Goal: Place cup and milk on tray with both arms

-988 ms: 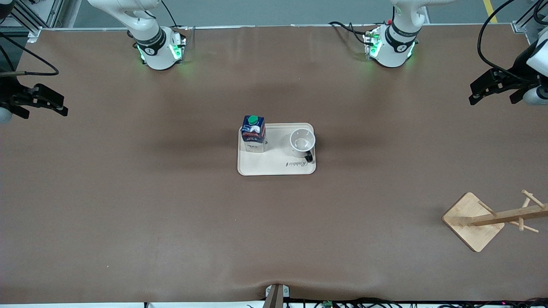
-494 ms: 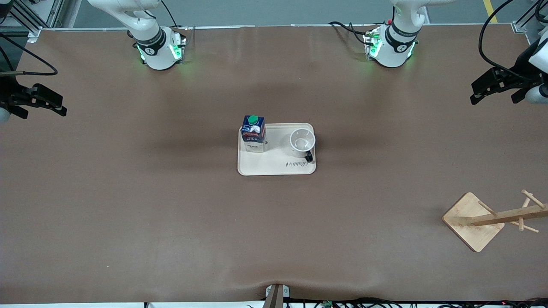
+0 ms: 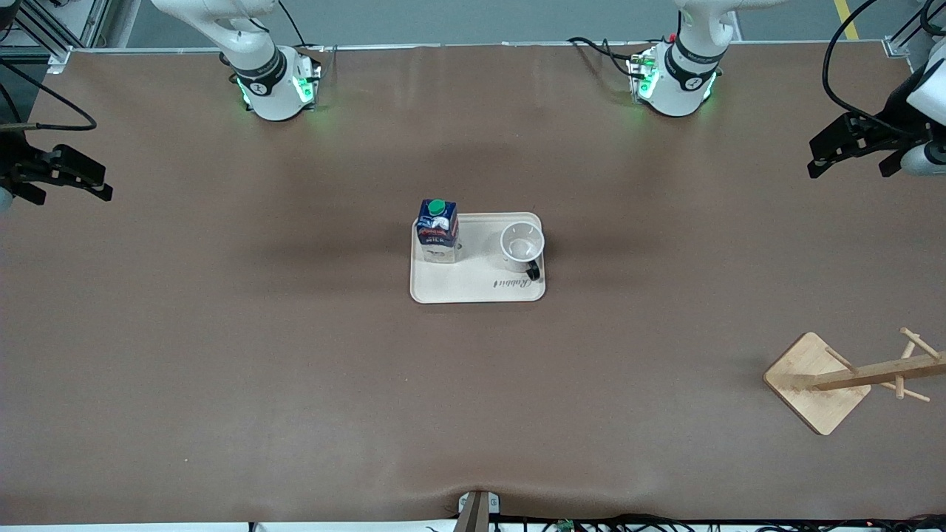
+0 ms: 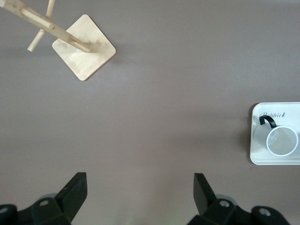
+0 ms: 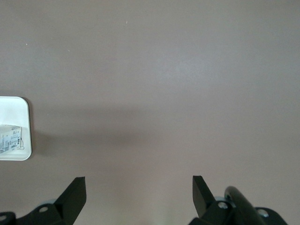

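The cream tray [image 3: 473,290] lies in the middle of the table. On it the dark-blue milk [image 3: 437,230] stands upright at the end toward the right arm. The white cup [image 3: 522,246] stands upright at the end toward the left arm, its black handle turned to the front camera. My left gripper [image 3: 813,157] hangs open and empty over the left arm's end of the table; its wrist view shows the cup [image 4: 282,140] on the tray [image 4: 257,154] past the left gripper [image 4: 139,180]. My right gripper [image 3: 100,182] hangs open and empty over the right arm's end. Past the right gripper [image 5: 139,183], its wrist view catches a tray corner [image 5: 18,105] and the milk [image 5: 10,138].
A wooden mug rack [image 3: 817,384] stands toward the left arm's end of the table, nearer to the front camera than the tray; it also shows as the rack [image 4: 84,51] in the left wrist view. Brown tabletop surrounds the tray on all sides.
Both grippers have stayed almost still. The tray, the milk and the cup have not moved.
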